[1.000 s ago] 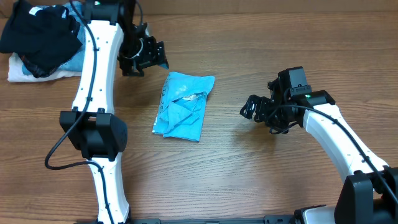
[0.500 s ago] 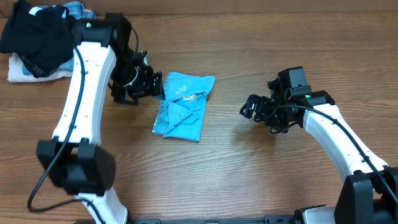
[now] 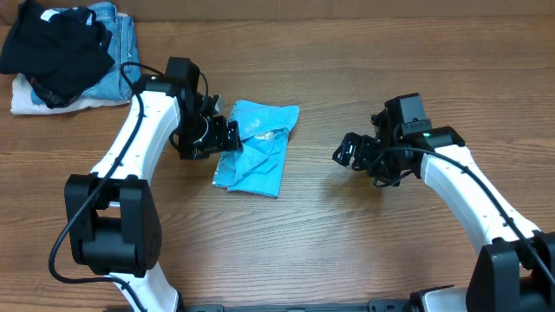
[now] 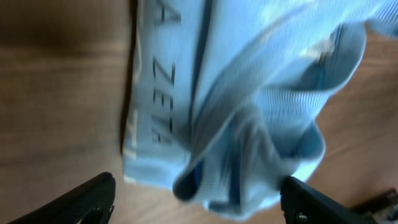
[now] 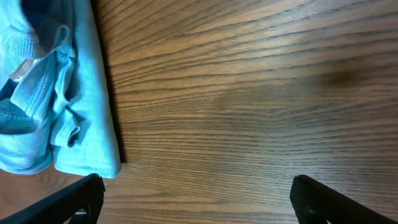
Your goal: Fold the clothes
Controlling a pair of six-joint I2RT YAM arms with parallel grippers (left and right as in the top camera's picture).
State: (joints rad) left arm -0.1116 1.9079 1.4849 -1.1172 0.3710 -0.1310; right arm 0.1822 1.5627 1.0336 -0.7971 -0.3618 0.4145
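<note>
The sky-blue T-shirt (image 3: 256,149) lies folded into a crumpled oblong bundle in the middle of the table. It fills the left wrist view (image 4: 249,99), with printed letters along one edge, and shows at the left of the right wrist view (image 5: 56,93). My left gripper (image 3: 227,136) is open at the bundle's left edge, with the cloth's near end between the spread fingers (image 4: 198,202). My right gripper (image 3: 347,152) is open and empty over bare wood to the right of the shirt (image 5: 196,199).
A black garment (image 3: 56,48) lies heaped on blue jeans (image 3: 113,26) and a white cloth (image 3: 35,102) at the far left corner. The wooden table (image 3: 347,234) lies all around the shirt.
My left arm has swung down and right from near the clothes pile, bringing its gripper to the shirt's left edge. The right arm and the shirt have stayed still.
</note>
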